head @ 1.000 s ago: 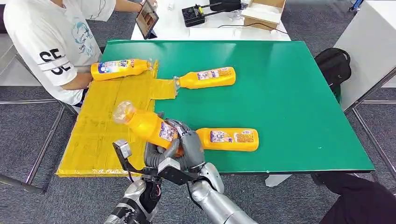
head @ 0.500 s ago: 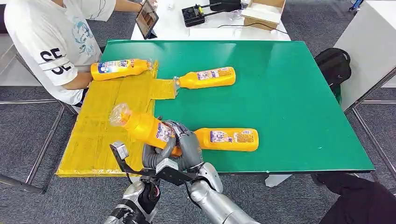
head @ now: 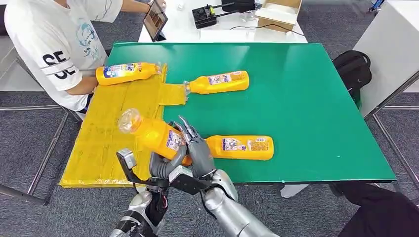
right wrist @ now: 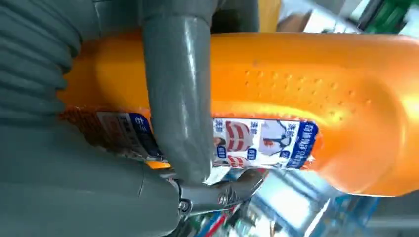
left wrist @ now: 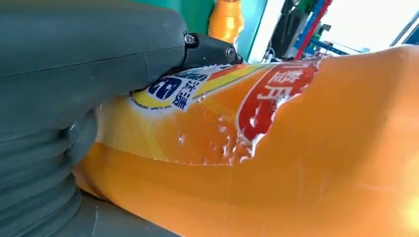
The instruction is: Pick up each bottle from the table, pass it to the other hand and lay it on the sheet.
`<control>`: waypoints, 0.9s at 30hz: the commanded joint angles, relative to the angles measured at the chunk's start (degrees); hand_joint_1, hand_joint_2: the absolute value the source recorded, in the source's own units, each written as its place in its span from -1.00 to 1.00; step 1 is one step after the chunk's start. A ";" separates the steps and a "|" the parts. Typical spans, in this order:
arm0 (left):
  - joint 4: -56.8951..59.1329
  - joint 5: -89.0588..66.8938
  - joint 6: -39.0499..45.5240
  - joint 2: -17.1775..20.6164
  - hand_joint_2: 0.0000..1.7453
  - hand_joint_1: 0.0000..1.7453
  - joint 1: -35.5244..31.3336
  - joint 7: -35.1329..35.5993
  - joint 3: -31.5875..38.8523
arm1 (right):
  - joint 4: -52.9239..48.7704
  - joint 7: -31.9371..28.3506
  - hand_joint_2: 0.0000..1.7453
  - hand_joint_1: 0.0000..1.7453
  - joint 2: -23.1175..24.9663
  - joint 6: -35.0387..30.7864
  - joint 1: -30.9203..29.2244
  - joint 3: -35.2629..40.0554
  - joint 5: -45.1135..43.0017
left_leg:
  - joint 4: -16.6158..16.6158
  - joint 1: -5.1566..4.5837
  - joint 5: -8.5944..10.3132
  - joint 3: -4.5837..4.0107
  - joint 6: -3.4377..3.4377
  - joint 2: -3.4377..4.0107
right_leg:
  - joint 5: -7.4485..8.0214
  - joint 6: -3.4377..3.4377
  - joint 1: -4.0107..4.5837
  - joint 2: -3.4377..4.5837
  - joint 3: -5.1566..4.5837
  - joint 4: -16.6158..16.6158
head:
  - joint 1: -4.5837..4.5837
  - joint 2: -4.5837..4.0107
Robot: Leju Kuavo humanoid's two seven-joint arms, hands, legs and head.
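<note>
Both of my hands are on one orange bottle (head: 154,135), held tilted above the near table edge, cap toward the yellow sheet (head: 106,133). My left hand (head: 163,165) wraps its base from below; my right hand (head: 197,150) has its thumb against the label, the other fingers partly lifted. Another bottle (head: 240,147) lies on the green table (head: 306,108) just beside my right hand.
</note>
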 commanded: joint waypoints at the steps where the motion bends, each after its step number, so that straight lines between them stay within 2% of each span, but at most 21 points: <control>1: 1.02 -0.73 -0.18 -0.98 1.00 1.00 -4.59 0.83 -1.83 | -3.29 -0.60 -1.00 -1.00 0.84 5.53 3.83 0.15 1.59 | 0.01 0.02 -0.06 0.12 0.03 -0.12 | -0.11 -0.13 0.05 -0.17 0.16 0.01 | -0.04 0.00; 3: 1.02 -0.73 -0.18 -0.98 1.00 1.00 -4.59 0.83 -1.83 | -3.29 -0.60 -1.00 -1.00 0.84 5.53 3.83 0.15 1.59 | 0.02 0.05 -0.11 0.19 0.05 -0.09 | -0.14 -0.17 0.09 -0.16 0.24 0.00 | -0.04 0.00; 5: -0.49 -2.78 2.47 -0.98 1.00 1.00 -4.48 0.83 0.08 | -9.04 -3.39 -1.00 -1.00 0.49 11.52 5.16 -2.33 -0.18 | 0.02 0.06 -0.13 0.23 0.05 -0.10 | -0.16 -0.19 0.11 -0.17 0.30 0.00 | -0.02 0.00; 7: -0.45 -4.03 4.11 -0.98 1.00 1.00 -5.16 0.83 3.24 | -17.58 -1.45 -1.00 -1.00 -0.80 15.20 7.08 -4.07 -0.86 | 0.06 0.04 -0.10 0.11 0.05 -0.14 | -0.15 -0.17 0.08 -0.20 0.18 0.05 | -0.04 0.00; 14: -2.36 -9.69 10.93 -0.37 1.00 1.00 -7.69 0.83 15.33 | -29.86 1.20 -1.00 -1.00 -1.19 12.37 10.07 -9.01 -1.33 | 0.08 0.04 -0.13 0.11 0.03 -0.01 | -0.13 -0.20 0.08 -0.06 0.16 0.11 | -0.06 0.00; 17: -1.62 -11.10 13.04 0.46 1.00 1.00 -9.10 0.83 19.04 | -29.90 2.09 -1.00 -1.00 -1.19 11.53 10.14 -10.94 -3.13 | -0.04 0.02 -0.06 0.13 0.01 0.18 | 0.01 -0.16 0.06 0.16 0.09 0.01 | -0.06 0.00; 20: -2.60 -12.24 13.63 0.27 1.00 1.00 -9.50 0.83 21.50 | -27.16 2.14 -1.00 -1.00 -1.40 12.02 9.24 -11.76 -3.33 | -0.01 0.07 -0.06 0.26 0.04 -0.14 | -0.12 -0.20 0.12 -0.14 0.27 0.00 | -0.09 0.00; 22: -2.95 -12.58 14.54 0.22 1.00 1.00 -9.90 0.83 22.48 | -25.34 1.85 -1.00 -1.00 -1.39 12.10 8.61 -11.47 -2.71 | 0.01 0.08 -0.10 0.28 0.07 0.11 | -0.08 -0.20 0.12 0.11 0.26 -0.01 | -0.09 0.00; 27: -4.62 -15.21 18.51 0.76 1.00 1.00 -9.63 0.83 23.14 | -24.02 1.74 -1.00 -1.00 -1.26 12.05 7.96 -10.32 -1.72 | -0.03 0.07 -0.04 0.18 0.02 0.07 | -0.05 -0.17 0.10 0.06 0.19 -0.01 | -0.06 0.00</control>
